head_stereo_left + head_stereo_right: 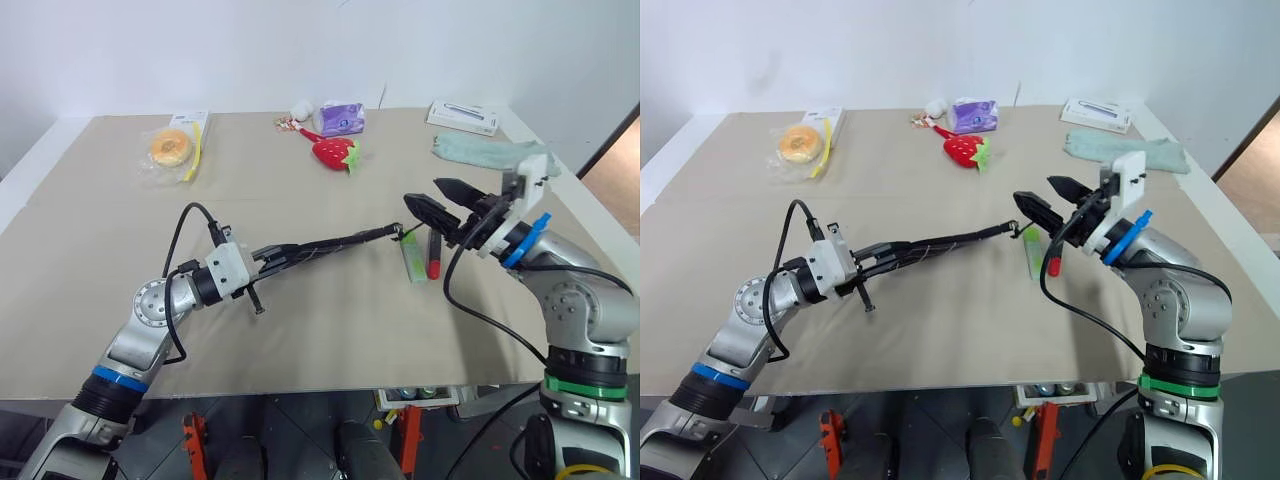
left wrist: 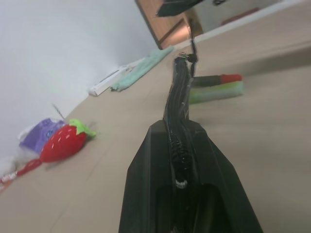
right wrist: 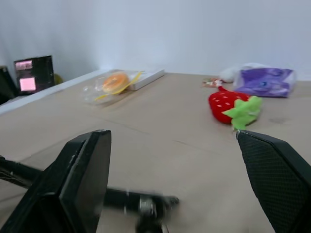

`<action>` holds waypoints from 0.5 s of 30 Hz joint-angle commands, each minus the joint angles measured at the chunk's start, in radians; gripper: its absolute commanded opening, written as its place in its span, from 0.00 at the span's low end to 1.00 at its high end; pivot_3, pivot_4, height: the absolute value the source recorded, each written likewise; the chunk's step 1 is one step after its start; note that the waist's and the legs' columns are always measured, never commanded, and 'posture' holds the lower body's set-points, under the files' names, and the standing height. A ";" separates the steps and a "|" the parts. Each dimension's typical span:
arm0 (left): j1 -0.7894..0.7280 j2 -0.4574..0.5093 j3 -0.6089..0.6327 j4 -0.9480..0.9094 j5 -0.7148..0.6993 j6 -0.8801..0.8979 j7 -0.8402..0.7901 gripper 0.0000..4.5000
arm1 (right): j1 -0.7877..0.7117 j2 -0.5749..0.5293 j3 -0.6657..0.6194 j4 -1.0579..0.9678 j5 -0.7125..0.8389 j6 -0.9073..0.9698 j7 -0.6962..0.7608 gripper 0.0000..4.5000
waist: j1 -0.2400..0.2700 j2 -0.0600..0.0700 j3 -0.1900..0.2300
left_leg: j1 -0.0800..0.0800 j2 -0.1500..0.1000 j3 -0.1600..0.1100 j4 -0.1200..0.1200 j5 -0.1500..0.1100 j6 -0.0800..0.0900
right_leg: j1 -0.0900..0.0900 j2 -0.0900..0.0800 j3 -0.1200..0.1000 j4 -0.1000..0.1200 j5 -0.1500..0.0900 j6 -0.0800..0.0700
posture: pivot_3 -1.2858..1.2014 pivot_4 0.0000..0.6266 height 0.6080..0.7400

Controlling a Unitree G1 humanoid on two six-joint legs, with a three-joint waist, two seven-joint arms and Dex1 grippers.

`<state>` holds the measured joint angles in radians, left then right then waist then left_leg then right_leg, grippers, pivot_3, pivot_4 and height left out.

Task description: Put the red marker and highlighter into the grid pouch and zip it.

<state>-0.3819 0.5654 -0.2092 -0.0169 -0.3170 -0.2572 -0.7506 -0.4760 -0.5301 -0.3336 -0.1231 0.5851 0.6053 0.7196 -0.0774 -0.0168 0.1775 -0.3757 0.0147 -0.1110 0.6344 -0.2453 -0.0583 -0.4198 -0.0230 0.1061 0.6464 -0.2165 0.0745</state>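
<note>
Beside grid pouch (image 2: pixel 176 121), highlighter (image 2: pixel 216 92), red marker (image 2: pixel 217 79)

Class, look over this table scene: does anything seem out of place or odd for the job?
Yes. The left gripper holds the grid pouch up edge-on above the table, while the red marker and highlighter lie outside it.

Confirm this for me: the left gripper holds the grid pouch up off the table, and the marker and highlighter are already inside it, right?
Not quite. The left gripper does hold the grid pouch up, but the red marker and highlighter lie on the table beside its far end, as the left eye view shows.
</note>
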 commanded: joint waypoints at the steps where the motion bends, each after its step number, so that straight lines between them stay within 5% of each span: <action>1: -0.009 -0.014 0.049 -0.051 -0.023 0.040 -0.013 0.00 | 0.041 -0.003 -0.007 -0.033 -0.001 -0.059 0.000 1.00 | 0.000 0.000 0.000 | 0.000 0.000 0.000 0.000 0.000 0.000 | 0.000 0.000 0.000 0.000 0.000 0.000 | 0.52 0.24 1.00; 12: -0.033 -0.049 0.074 -0.066 -0.002 0.082 -0.039 0.00 | 0.068 0.008 0.127 -0.006 -0.062 -0.085 -0.017 1.00 | 0.000 0.000 0.000 | 0.000 0.000 0.001 0.000 0.000 0.000 | 0.000 0.000 0.001 0.000 0.000 0.000 | 0.52 0.24 1.00; 15: -0.032 -0.055 0.078 -0.070 0.007 0.085 -0.045 0.00 | 0.054 0.013 0.137 0.017 -0.077 -0.098 -0.028 0.79 | 0.000 0.000 0.000 | 0.000 0.000 0.001 0.000 0.000 0.000 | 0.000 0.000 0.001 0.000 0.000 0.000 | 0.52 0.24 1.00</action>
<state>-0.3979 0.5170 -0.1589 -0.0497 -0.3135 -0.1690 -0.7940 -0.3986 -0.5142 -0.1850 -0.1038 0.5122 0.5340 0.6986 -0.0769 -0.0170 0.1777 -0.3754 0.0146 -0.1103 0.6344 -0.2453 -0.0584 -0.4200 -0.0228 0.1071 0.6462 -0.2164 0.0744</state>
